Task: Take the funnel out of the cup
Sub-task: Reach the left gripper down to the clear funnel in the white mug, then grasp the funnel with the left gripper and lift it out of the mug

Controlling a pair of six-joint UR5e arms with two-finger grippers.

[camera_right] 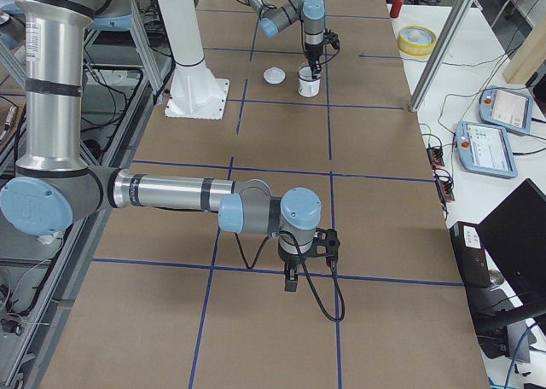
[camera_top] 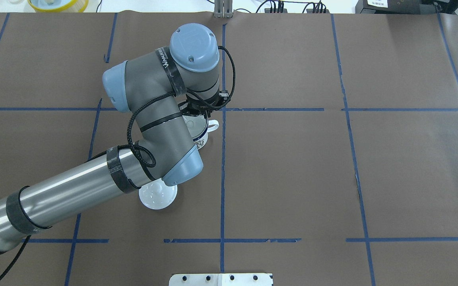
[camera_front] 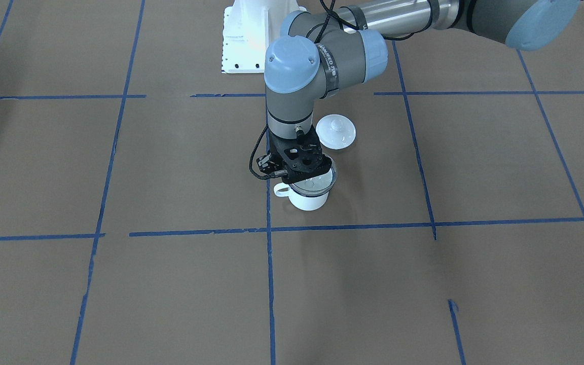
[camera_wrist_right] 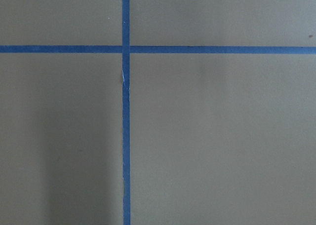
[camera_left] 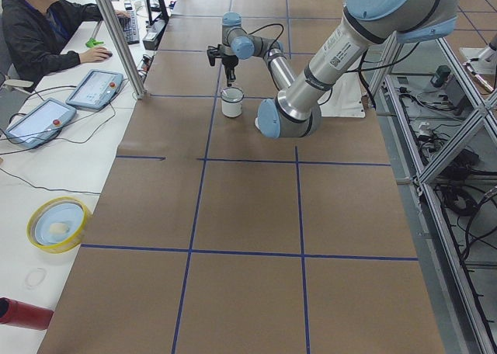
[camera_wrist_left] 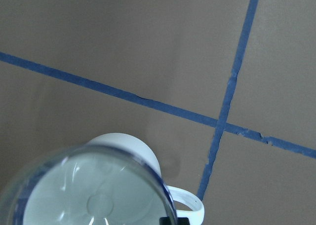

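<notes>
Near the middle of the table, the funnel (camera_front: 317,182) sits in the cup (camera_front: 308,202) with the left gripper (camera_front: 299,175) low over its rim, so lifting it out is not yet done; the left arm's fingers are clamped; whether the right arm's are apart or clamped I cannot tell.

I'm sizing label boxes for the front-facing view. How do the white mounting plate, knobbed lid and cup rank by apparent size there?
1. white mounting plate, clearly largest.
2. cup, though the left claw hides part of its top.
3. knobbed lid, smallest.
</notes>
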